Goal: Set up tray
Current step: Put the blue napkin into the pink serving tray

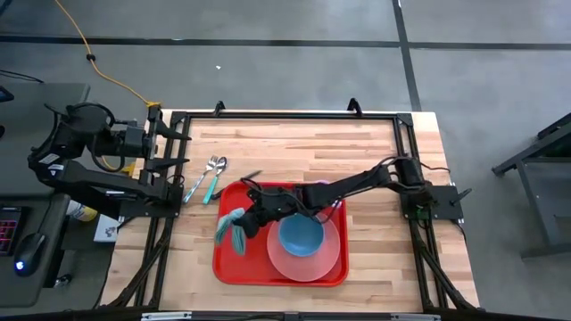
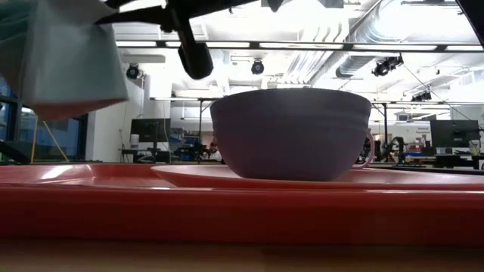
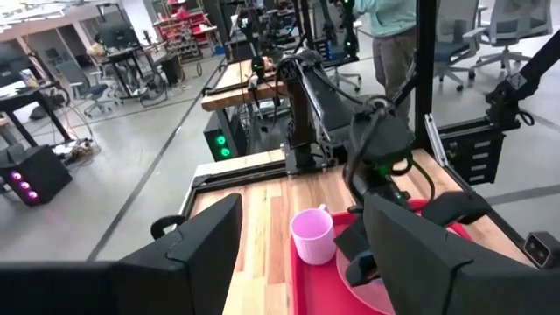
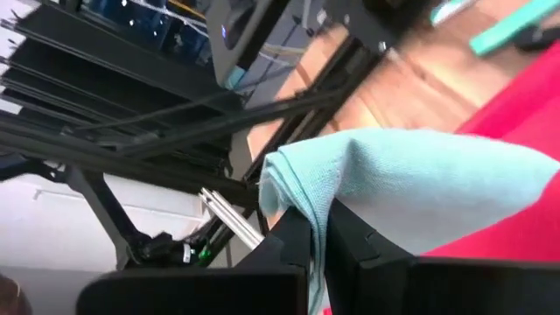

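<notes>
Nearest the table's front edge sits the red tray, its long side running along that edge, roughly midway between the table's two side edges. Inside it, toward its right end, a round pink plate carries a blue bowl, which the low view shows standing upright on the plate. Over the tray's left end, the right gripper has its fingers pinched tight on a light teal cloth; in the right wrist view the cloth is folded over the dark fingers and drapes above the red surface, and in the low view it hangs clear of the tray floor. Toward the tray's back edge a small pink cup stands upright, seen from the left wrist camera, though the right arm largely covers it from above. Beyond the tray's back left corner, on bare wood, a fork and a spoon with teal handles lie side by side, pointing toward the table's back edge. Farthest off, past the table's left edge, the left gripper waits with its fingers spread apart, holding nothing.
</notes>
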Action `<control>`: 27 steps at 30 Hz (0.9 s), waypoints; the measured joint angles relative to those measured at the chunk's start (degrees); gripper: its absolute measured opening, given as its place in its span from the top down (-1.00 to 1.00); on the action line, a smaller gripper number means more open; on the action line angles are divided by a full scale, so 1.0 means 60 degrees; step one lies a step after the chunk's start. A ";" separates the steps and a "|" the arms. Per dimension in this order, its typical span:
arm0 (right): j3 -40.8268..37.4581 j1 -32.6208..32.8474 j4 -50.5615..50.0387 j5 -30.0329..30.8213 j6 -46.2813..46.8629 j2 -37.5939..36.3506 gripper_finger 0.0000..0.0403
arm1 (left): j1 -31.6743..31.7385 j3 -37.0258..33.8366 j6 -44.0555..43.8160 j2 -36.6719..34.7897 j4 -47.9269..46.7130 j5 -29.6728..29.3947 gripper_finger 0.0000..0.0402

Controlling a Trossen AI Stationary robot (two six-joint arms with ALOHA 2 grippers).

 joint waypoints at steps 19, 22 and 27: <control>0.0000 0.0012 0.1549 -0.0586 0.1133 0.1168 1.00 | 0.0003 0.0000 -0.0037 0.0000 -0.0499 0.0030 -0.36; 0.0000 0.0015 0.1055 -0.0691 0.1227 0.1171 1.00 | 0.0003 0.0000 -0.0037 0.0000 -0.0503 0.0030 -0.36; 0.0000 0.0015 0.1021 -0.0752 0.1277 0.1171 1.00 | 0.0003 0.0000 -0.0037 0.0000 -0.0503 0.0030 -0.36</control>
